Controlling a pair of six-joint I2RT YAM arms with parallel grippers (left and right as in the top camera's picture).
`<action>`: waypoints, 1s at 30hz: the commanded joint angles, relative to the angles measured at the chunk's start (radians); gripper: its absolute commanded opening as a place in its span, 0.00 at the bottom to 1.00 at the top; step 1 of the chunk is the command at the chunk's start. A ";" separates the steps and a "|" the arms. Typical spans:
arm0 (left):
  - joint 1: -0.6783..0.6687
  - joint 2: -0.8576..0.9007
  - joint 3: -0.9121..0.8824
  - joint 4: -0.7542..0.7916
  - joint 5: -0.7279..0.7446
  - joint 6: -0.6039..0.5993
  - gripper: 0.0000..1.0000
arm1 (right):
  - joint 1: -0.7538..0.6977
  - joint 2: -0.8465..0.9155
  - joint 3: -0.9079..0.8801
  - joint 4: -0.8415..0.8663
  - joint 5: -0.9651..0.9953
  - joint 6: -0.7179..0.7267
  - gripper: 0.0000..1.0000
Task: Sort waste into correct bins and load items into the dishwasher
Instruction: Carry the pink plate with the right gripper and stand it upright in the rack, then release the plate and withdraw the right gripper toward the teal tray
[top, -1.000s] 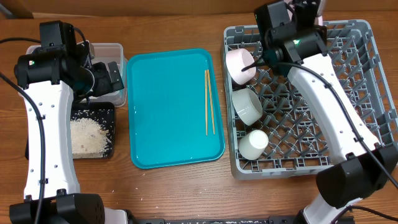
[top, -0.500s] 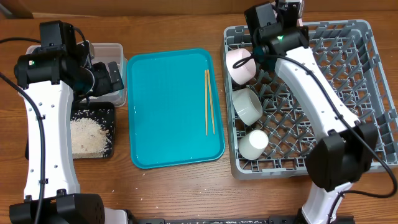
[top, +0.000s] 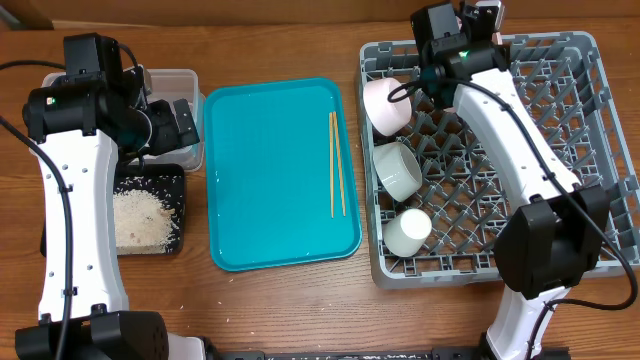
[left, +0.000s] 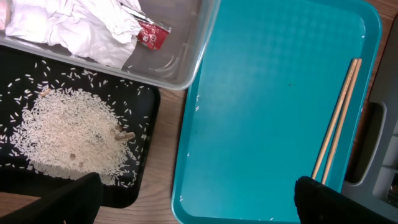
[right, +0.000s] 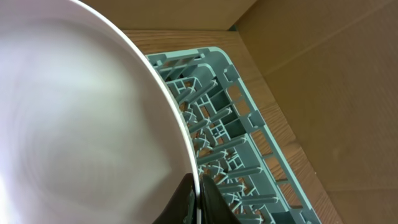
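Dish rack (top: 560, 130) holds two bowls (top: 383, 103) (top: 397, 168) and one cup (top: 407, 231); right hand (right: 198, 199) pinches pink bowl, left hand (left: 198, 200) spread.

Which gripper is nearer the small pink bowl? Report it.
Right. The right gripper, shut on another pink bowl, is over the grey plastic rack's back edge near the small pink bowl; the open left gripper is beyond the teal tray.

Pink bowl (top: 383, 103), white bowl (top: 396, 168) and white cup (top: 407, 232) sit in the rack (top: 570, 100); chopsticks (top: 337, 163) lie on the teal tray (top: 270, 180).

Left gripper (top: 178, 125) holds its jaws wide (right gripper (right: 198, 198), far forward, jaws pinched shut).
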 joint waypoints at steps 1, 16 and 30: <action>-0.001 -0.010 0.019 0.001 -0.007 0.001 1.00 | -0.004 0.003 0.004 -0.002 -0.016 0.000 0.04; -0.001 -0.010 0.019 0.002 -0.006 0.001 1.00 | 0.047 0.000 0.009 -0.077 -0.099 0.005 0.47; -0.001 -0.010 0.019 0.002 -0.007 0.001 1.00 | 0.054 -0.182 0.015 -0.078 -0.201 0.008 0.53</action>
